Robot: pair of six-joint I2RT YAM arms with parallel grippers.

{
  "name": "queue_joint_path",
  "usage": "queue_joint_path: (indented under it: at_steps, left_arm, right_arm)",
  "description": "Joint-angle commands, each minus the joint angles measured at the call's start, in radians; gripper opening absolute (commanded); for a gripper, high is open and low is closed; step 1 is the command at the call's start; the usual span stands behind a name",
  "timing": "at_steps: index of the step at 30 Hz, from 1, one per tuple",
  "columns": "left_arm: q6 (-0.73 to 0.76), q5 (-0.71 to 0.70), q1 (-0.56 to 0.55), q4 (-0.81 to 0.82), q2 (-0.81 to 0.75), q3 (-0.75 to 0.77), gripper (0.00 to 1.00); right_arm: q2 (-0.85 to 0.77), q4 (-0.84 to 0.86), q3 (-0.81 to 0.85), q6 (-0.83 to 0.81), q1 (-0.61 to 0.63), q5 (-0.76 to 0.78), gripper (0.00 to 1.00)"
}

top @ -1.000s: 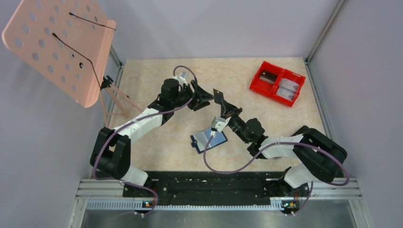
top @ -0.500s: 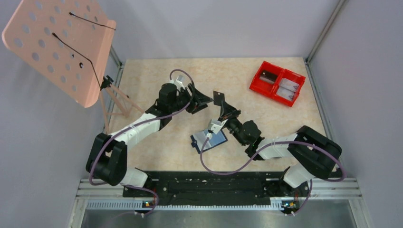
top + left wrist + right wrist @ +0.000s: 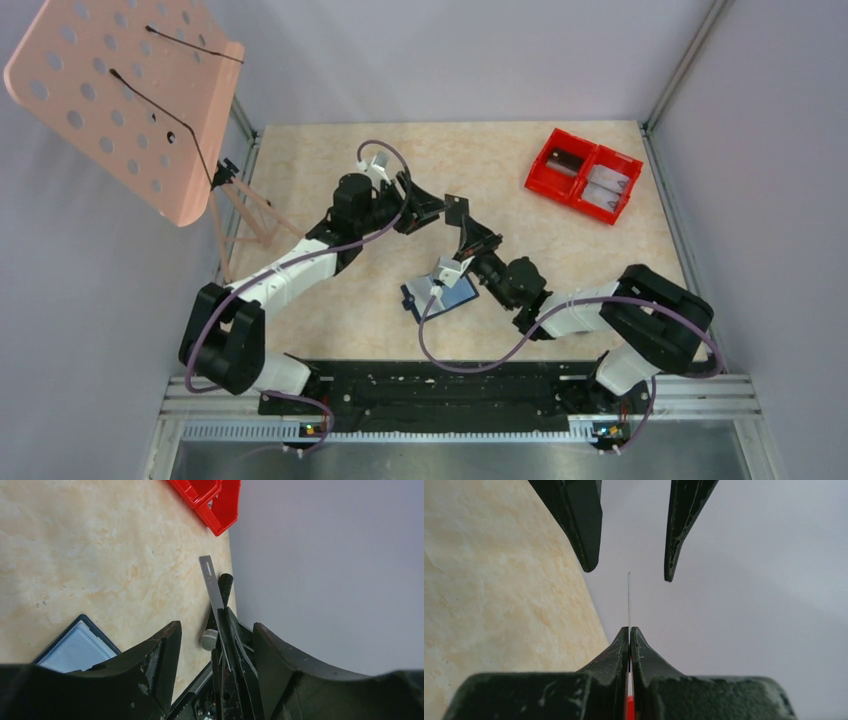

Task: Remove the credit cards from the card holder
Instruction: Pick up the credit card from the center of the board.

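Above the bench (image 3: 330,170): one credit card (image 3: 629,600), judged light, stiff, slick-faced (slips easily); right gripper (image 3: 629,631) clamped on one end, left gripper (image 3: 216,629) wide, flanking its free end.

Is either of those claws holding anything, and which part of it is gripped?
The right gripper pinches a credit card by one edge, the rest sticking out past its fingertips. The left gripper is open and holds nothing.

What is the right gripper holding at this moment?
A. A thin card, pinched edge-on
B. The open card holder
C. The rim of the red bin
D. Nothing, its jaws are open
A: the right gripper is shut on a thin card that sticks up edge-on from its closed jaws.
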Motion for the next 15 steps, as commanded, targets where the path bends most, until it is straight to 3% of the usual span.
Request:
queue_joint_path:
  at_steps: [1, 5, 9, 10, 15]
  left_arm:
    - [0.009, 0.032, -0.013, 0.049, 0.041, 0.052, 0.58]
    - [0.016, 0.048, -0.016, 0.050, 0.061, 0.059, 0.47]
    - [0.036, 0.067, -0.016, 0.076, 0.068, 0.052, 0.09]
    - [0.050, 0.066, -0.015, 0.077, 0.068, 0.053, 0.01]
    - [0.174, 0.067, 0.006, 0.039, 0.055, 0.073, 0.00]
  right_arm:
    - [0.016, 0.069, 0.010, -0.029, 0.034, 0.018, 0.00]
    - [0.011, 0.069, 0.011, -0.025, 0.041, 0.025, 0.00]
    - [0.006, 0.048, 0.008, 0.001, 0.045, 0.010, 0.01]
    - [0.003, 0.037, 0.007, 0.020, 0.046, 0.002, 0.07]
    - [-0.048, -0.161, 0.010, 0.157, 0.045, -0.046, 0.42]
